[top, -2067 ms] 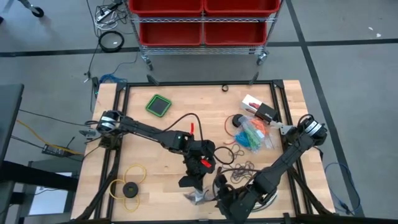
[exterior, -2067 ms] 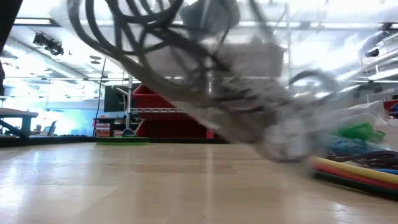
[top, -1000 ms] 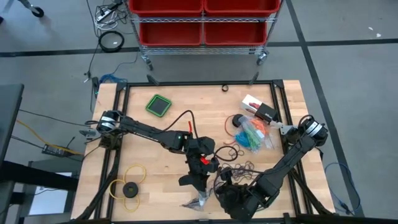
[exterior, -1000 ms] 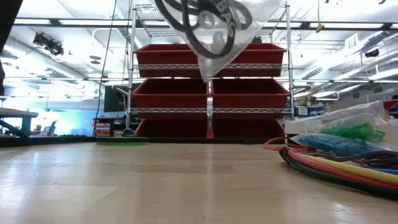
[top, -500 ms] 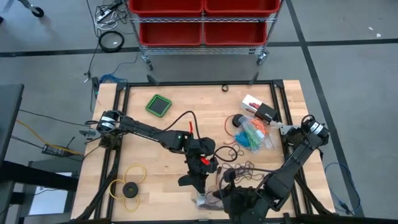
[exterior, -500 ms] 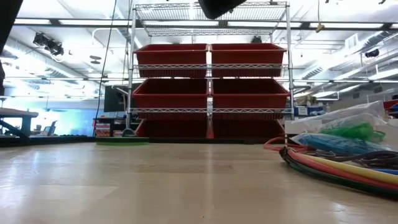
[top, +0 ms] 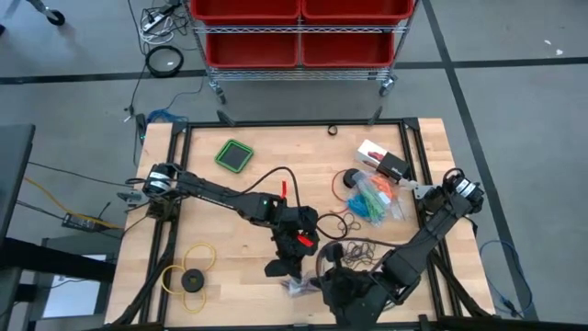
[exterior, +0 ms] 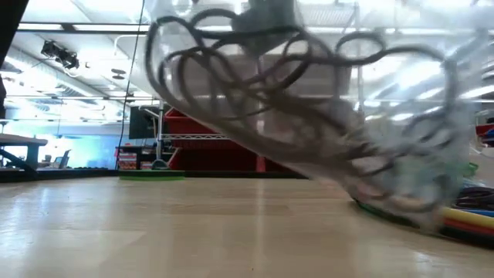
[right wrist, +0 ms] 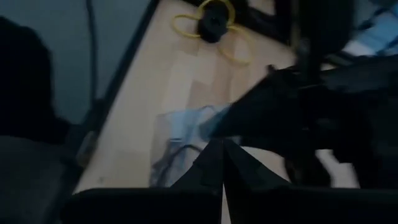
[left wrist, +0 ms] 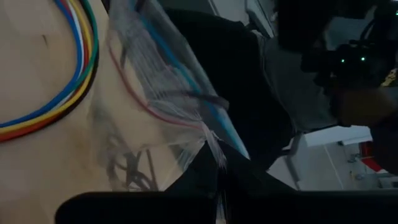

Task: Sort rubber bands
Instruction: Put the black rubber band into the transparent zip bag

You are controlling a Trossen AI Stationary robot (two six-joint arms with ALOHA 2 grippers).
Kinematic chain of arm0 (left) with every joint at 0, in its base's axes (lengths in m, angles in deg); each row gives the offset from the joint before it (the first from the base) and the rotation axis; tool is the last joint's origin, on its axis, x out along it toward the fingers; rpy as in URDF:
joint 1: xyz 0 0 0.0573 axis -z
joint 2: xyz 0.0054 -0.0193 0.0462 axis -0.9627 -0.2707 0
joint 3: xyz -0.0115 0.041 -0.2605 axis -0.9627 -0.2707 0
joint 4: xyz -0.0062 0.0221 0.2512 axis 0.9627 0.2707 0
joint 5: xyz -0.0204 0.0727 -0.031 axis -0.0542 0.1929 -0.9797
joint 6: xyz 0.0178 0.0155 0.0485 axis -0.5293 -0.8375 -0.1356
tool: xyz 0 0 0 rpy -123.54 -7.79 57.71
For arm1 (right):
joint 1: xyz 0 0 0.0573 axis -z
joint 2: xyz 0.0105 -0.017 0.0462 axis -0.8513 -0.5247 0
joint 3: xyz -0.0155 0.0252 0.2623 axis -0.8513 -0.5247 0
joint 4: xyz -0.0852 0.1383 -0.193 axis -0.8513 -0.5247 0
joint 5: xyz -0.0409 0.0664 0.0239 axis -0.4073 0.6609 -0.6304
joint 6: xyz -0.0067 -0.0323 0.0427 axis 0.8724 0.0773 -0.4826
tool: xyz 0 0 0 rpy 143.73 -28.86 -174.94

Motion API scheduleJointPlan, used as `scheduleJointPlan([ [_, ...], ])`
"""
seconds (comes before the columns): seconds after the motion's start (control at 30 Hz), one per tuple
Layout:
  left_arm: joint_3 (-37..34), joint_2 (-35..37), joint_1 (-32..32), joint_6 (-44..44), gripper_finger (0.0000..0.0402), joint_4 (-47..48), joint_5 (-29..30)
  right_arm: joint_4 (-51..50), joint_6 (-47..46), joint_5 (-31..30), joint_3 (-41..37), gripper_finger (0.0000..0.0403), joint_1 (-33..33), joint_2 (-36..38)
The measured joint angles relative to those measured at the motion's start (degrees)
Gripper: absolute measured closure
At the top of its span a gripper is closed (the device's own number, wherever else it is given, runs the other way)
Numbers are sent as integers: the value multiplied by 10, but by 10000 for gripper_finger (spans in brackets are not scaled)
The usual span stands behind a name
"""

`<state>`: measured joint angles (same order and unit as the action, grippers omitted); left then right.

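A clear zip bag (top: 299,287) with dark rubber bands (exterior: 255,85) inside hangs over the table's near middle, slanting in the low view. My left gripper (left wrist: 217,163) is shut on it. My right gripper (right wrist: 222,144) comes from the near right, shut, with its tips against the same bag (right wrist: 180,140). Loose dark bands (top: 360,248) lie on the table to the right. Blue, green and orange bunches (top: 372,197) lie in clear bags farther back right. My left gripper pinches a gathered edge of the bag beside its blue and red zip strip (left wrist: 211,138) between its two fingers. The bag spreads out beyond the fingers and is off the table. My right gripper meets the bag's edge (right wrist: 200,132) just to the right of the left gripper's tip. Its own fingers hide the place of contact, so the kind of hold does not show.
A yellow ring with a black disc (top: 191,277) lies near left. A green square (top: 234,154) and a white and black box (top: 385,164) lie toward the back. Multicoloured cables (exterior: 463,218) curve along the near right. A red bin rack (top: 299,32) stands behind the table.
My right gripper has risen. My left gripper has hardly moved. The bag was lifted out of the top of the low view. It has now swung back down and hangs slanted and spread wide, close above the table.
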<state>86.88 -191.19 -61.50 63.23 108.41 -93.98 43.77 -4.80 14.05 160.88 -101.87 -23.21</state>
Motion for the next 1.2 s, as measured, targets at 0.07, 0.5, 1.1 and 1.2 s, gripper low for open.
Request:
scheduleJointPlan([
  [0.07,0,0,0,1,392,-5,5,5,-1,29,0,403,1,0],
  [0.5,0,0,0,18,392,-57,18,-7,-50,93,-13,341,-61,0],
  [1.1,0,0,0,75,392,-116,-72,-49,-27,90,-34,287,-80,0],
  [1.2,0,0,0,89,392,-133,-83,-55,-11,90,-34,277,-74,0],
])
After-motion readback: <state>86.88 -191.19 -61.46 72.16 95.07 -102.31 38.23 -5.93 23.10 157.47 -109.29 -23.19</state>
